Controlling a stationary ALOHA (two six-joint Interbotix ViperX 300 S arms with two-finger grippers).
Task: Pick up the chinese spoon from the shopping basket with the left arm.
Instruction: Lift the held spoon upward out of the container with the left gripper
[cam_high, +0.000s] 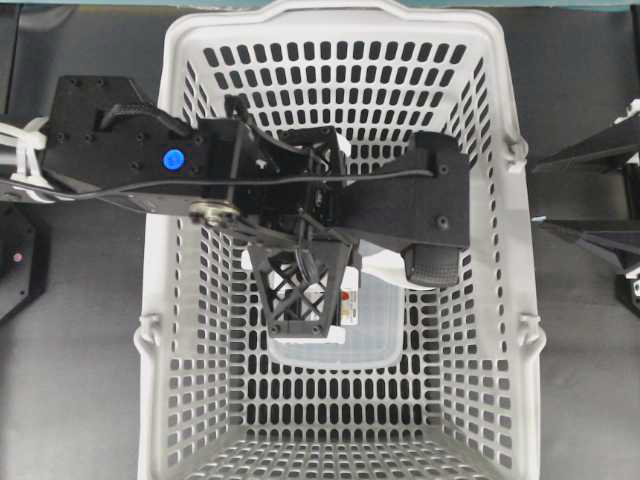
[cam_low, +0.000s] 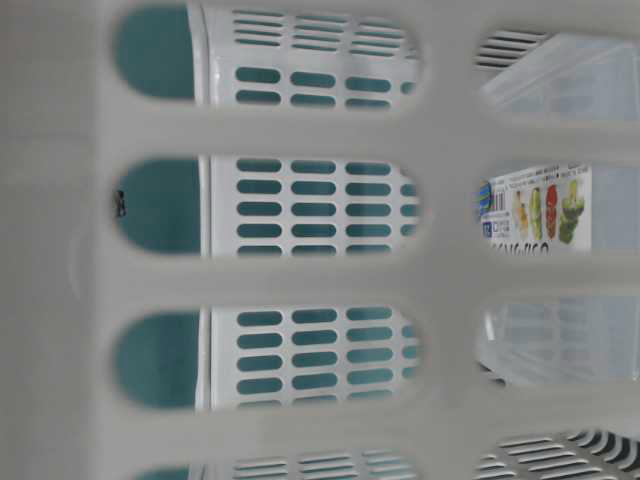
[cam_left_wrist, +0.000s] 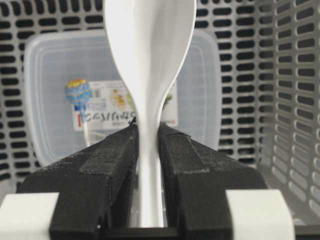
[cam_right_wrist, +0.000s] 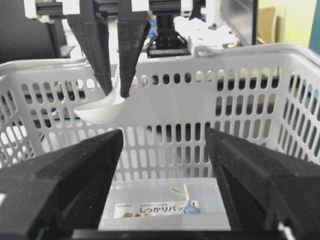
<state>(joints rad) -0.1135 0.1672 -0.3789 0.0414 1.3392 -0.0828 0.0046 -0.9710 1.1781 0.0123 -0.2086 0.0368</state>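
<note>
The white chinese spoon (cam_left_wrist: 150, 50) is held by its handle between the shut fingers of my left gripper (cam_left_wrist: 147, 129), with the bowl sticking out past the tips. In the right wrist view the left gripper (cam_right_wrist: 116, 92) hangs fingers-down inside the light-grey shopping basket (cam_right_wrist: 240, 50). It holds the spoon (cam_right_wrist: 100, 114) in the air, below rim height and well above the floor. From overhead the left arm with the blue dot reaches in from the left, its gripper (cam_high: 305, 318) covering most of the spoon. My right gripper (cam_right_wrist: 164, 132) is open and empty beside the basket's right wall (cam_high: 545, 193).
A clear lidded food box (cam_high: 335, 345) with a printed label lies on the basket floor under the spoon. It also shows in the left wrist view (cam_left_wrist: 50, 100), the right wrist view (cam_right_wrist: 160, 200) and the table-level view (cam_low: 540, 210). Slotted basket walls (cam_left_wrist: 290, 100) surround the left gripper.
</note>
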